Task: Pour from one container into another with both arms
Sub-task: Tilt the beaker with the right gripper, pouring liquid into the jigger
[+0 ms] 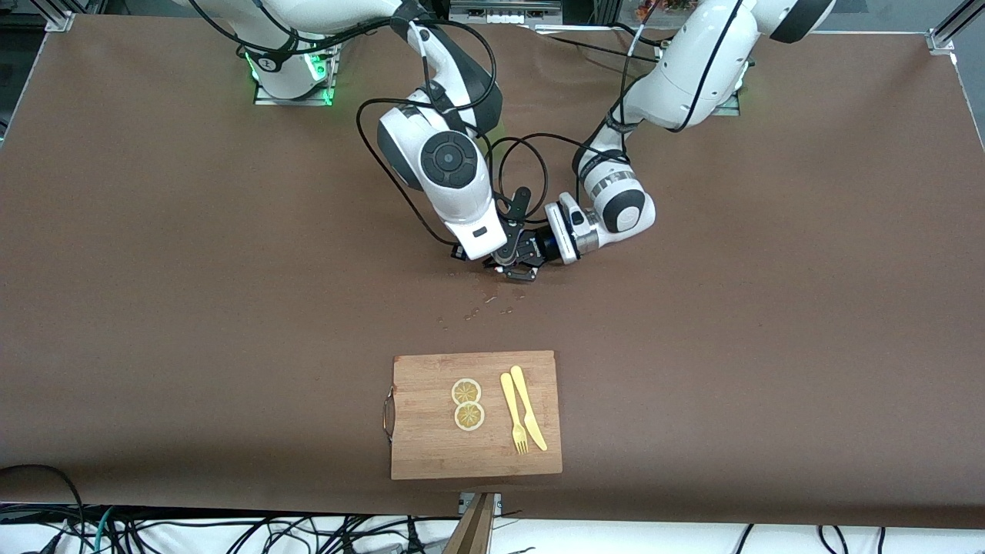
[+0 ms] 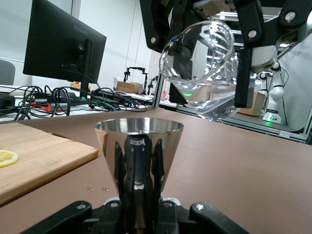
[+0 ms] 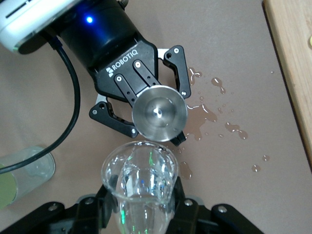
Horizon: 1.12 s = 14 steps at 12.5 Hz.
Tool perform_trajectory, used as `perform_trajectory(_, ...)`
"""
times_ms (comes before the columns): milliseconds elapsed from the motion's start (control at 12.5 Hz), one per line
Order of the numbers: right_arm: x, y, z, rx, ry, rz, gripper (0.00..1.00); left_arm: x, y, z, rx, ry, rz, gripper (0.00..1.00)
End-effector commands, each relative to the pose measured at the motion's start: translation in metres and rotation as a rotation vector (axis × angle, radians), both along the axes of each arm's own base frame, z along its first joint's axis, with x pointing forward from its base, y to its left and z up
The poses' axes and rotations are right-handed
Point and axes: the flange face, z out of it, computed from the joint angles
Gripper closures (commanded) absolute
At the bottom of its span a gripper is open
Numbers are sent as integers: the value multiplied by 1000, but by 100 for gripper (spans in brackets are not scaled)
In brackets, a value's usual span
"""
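Note:
A steel cone-shaped cup (image 2: pixel 139 146) stands upright in my left gripper (image 2: pixel 139 207), which is shut on its narrow base just above the brown table. A clear glass (image 2: pixel 204 68) with water in it hangs tilted above the cup, its mouth turned toward the cup's rim. My right gripper (image 3: pixel 141 207) is shut on that glass (image 3: pixel 141 175), with the steel cup (image 3: pixel 160 113) seen from above just past the lip. No stream shows between them. In the front view both hands meet at mid-table, my left gripper (image 1: pixel 517 268) low, and the arms hide the containers.
Spilled drops (image 3: pixel 204 114) wet the table beside the cup, also seen as drops (image 1: pixel 473 312) toward the front camera. A wooden cutting board (image 1: pixel 431 454) lies nearer the camera with two lemon slices (image 1: pixel 467 404), a fork and a knife (image 1: pixel 523 408). Another glass (image 3: pixel 24 170) with green contents stands close by.

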Motion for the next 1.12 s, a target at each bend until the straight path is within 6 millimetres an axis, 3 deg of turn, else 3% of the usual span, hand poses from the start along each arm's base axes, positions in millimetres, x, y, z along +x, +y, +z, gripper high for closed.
perform_trajectory(0,-2,6,5,-31,-9,-2,80,-1,-4,0,41,-105,32,100)
perform_trajectory(1040,-13,17,-2,-101,-57,23,79,-2,-6,0,51,-102,38,100)
